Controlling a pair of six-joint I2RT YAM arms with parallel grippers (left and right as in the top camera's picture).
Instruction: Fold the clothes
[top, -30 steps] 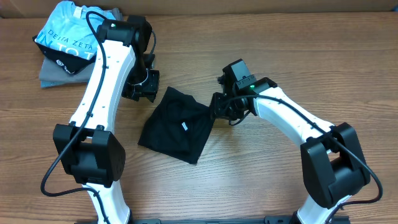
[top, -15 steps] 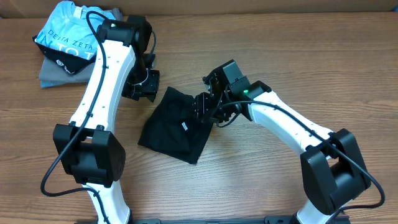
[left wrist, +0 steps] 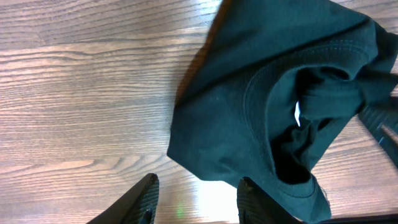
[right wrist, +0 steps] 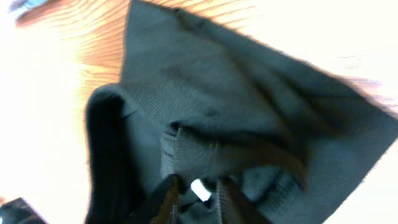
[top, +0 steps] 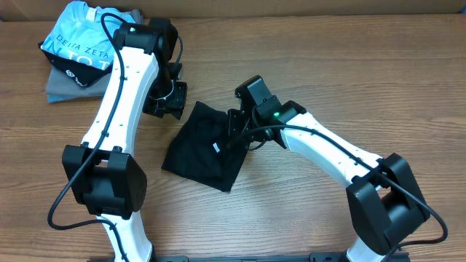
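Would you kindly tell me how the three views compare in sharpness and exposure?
Overhead: sharp and evenly lit, though the black T-shirt shows little fold detail. Left wrist: crisp wood grain, with a glare patch on the table near the bottom edge. Right wrist: soft and smeared, the table blown out to white around the shirt.

Right wrist view blurred — right fingers (right wrist: 166, 198), black T-shirt (right wrist: 249, 112) cut by bottom edge; grey shirt (top: 57, 89) half-hidden.
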